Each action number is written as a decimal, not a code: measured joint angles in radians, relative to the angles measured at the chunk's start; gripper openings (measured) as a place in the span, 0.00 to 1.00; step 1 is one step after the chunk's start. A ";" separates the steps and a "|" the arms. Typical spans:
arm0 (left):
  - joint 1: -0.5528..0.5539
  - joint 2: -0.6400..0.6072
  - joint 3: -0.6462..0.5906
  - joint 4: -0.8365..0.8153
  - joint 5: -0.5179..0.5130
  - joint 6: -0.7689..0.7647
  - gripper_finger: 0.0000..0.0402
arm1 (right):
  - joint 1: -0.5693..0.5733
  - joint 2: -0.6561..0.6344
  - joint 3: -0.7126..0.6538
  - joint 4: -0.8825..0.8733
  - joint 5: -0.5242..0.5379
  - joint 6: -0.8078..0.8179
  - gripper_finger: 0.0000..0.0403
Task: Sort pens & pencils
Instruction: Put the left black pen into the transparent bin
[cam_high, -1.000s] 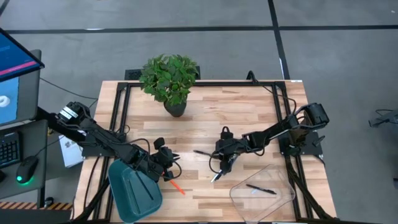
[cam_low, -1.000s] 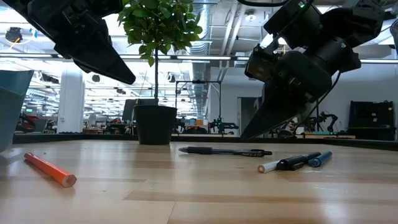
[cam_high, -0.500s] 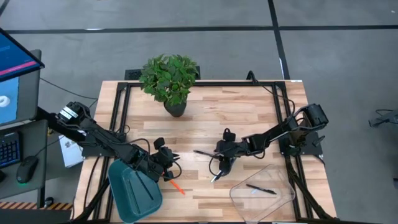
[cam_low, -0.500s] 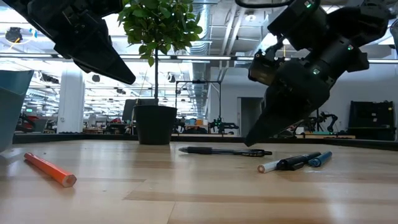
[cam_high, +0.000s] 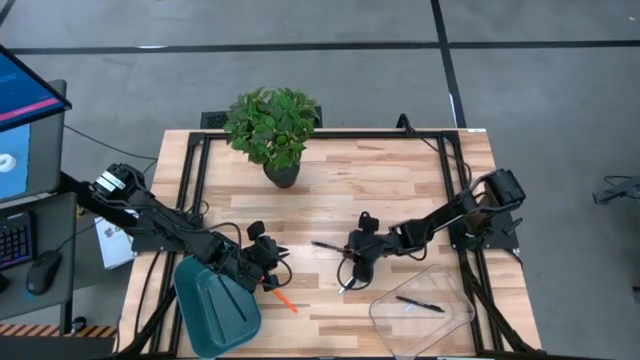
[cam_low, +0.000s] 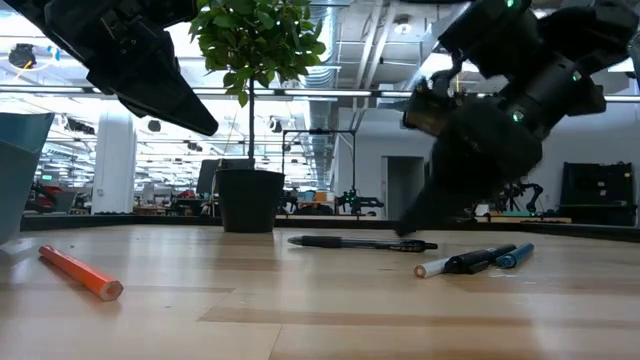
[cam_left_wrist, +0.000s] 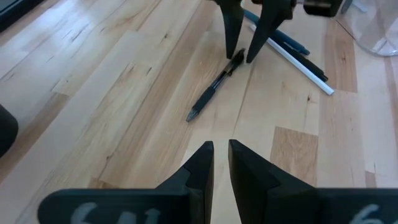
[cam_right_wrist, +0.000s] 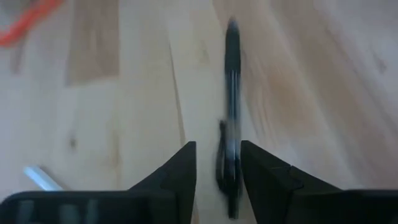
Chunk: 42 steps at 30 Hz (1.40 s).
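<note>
Right gripper (cam_high: 352, 257), centre of the high view, is lowered with its fingers (cam_left_wrist: 231, 32) parted and straddling the clip end of a black pen (cam_left_wrist: 215, 88) that lies flat on the table (cam_high: 400, 180); nothing is grasped. Just right of it in the low view lie a whitish pen (cam_low: 432, 267), a dark pen (cam_low: 480, 259) and a blue pen (cam_low: 515, 255) bunched together, another pen (cam_high: 419, 304) rests in the clear tray (cam_high: 455, 318) at lower right, and an orange pencil (cam_high: 285, 300) lies lower left of centre. Left gripper (cam_high: 275, 262) hovers empty, fingers nearly closed, beside the teal tray (cam_high: 215, 305) at lower left.
</note>
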 joint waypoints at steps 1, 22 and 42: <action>0.000 0.000 0.000 0.000 0.000 0.000 0.10 | 0.002 0.009 -0.002 -0.004 0.000 0.002 0.35; 0.000 0.000 0.000 -0.001 -0.001 0.000 0.10 | 0.009 0.146 0.002 0.195 0.024 0.011 0.26; 0.000 0.000 0.000 -0.001 -0.003 0.000 0.10 | 0.009 0.147 0.000 0.199 0.020 0.013 0.18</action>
